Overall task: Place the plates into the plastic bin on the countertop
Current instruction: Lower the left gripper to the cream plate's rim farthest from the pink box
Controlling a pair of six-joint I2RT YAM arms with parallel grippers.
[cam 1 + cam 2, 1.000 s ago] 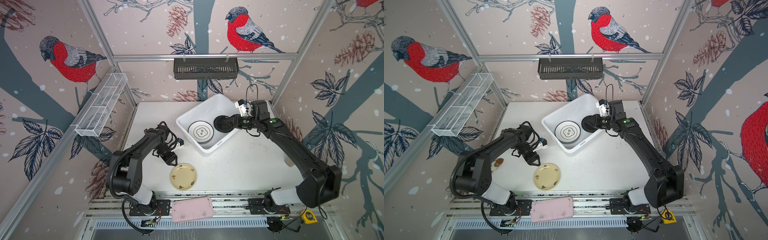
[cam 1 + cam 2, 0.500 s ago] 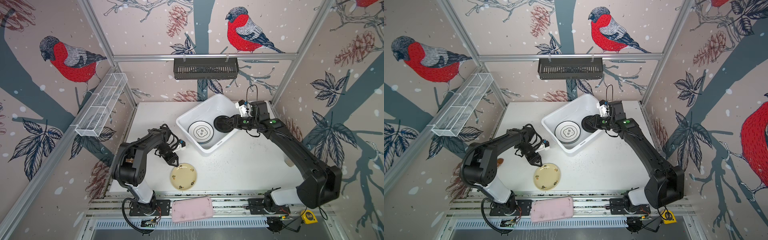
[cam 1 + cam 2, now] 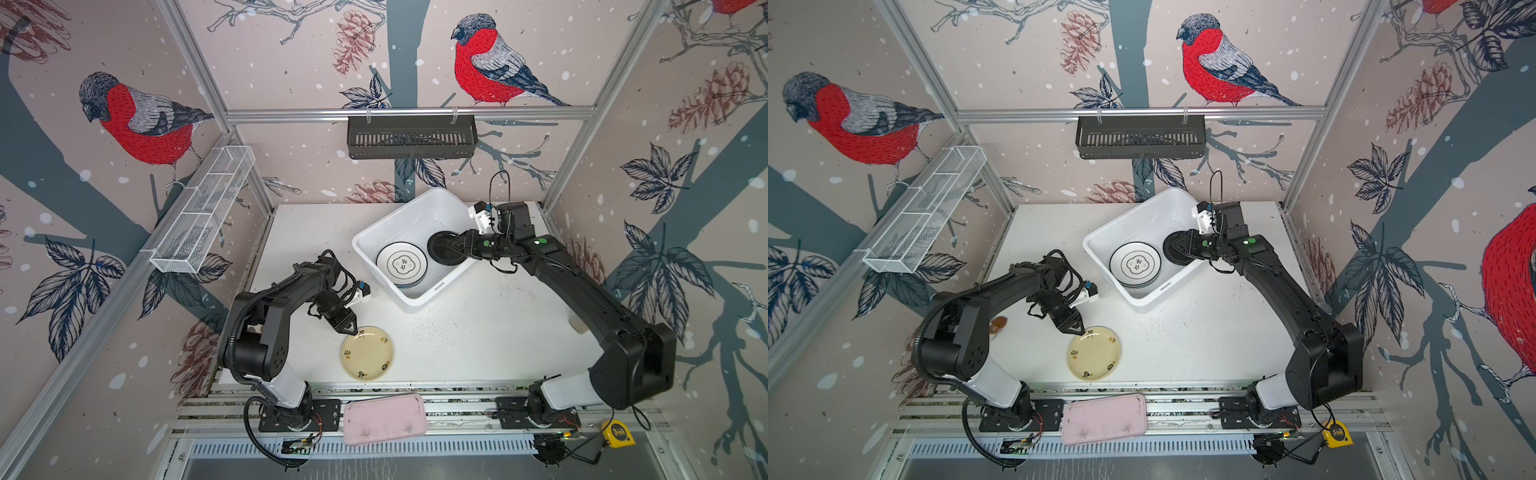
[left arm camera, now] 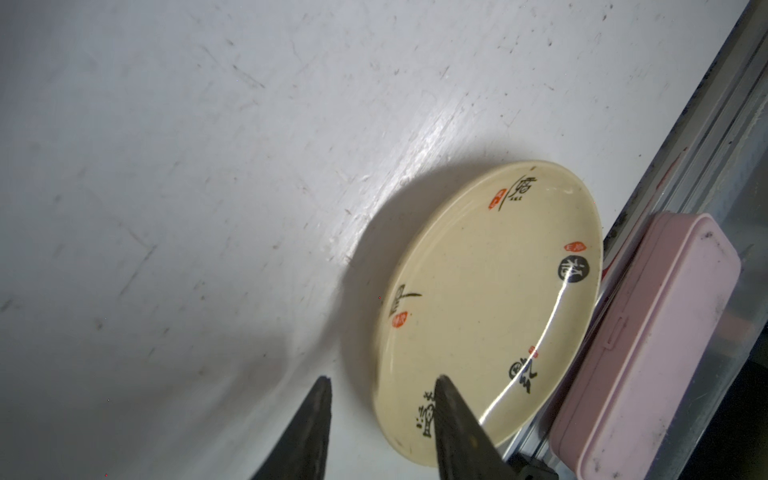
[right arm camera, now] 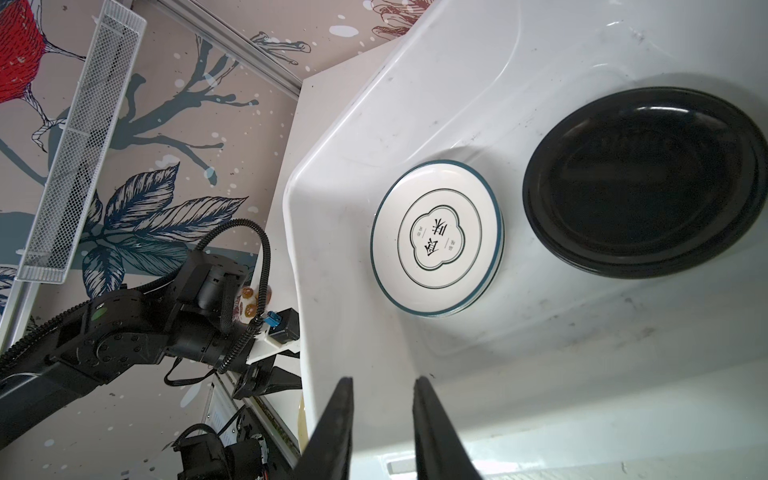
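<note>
A pale yellow plate [image 3: 368, 353] [image 3: 1093, 353] [image 4: 490, 307] lies flat on the countertop [image 3: 478, 332] near its front edge. My left gripper [image 3: 352, 330] [image 3: 1079, 330] [image 4: 382, 380] is open at the plate's far-left rim, one finger over the plate and one outside it. The plastic bin [image 3: 407, 220] [image 3: 1142, 224] [image 5: 457, 104] holds a stack topped by a white black-rimmed plate [image 3: 402, 264] [image 5: 436, 237], with a black plate [image 3: 435, 254] [image 5: 640, 183] beside it. Over the bin's right side, my right gripper [image 3: 455, 246] [image 5: 382, 380] is narrowly open and holds nothing.
A closed pink case [image 3: 384, 419] rests on the front rails, close to the yellow plate. A black slotted basket [image 3: 411, 137] hangs on the back wall and a white wire shelf [image 3: 203, 212] on the left wall. A yellow tape measure [image 3: 618, 433] lies front right.
My left gripper has lowered slightly at the yellow plate's rim, and its jaws have narrowed. The right arm has lowered slightly; the plates in the bin have not moved.
</note>
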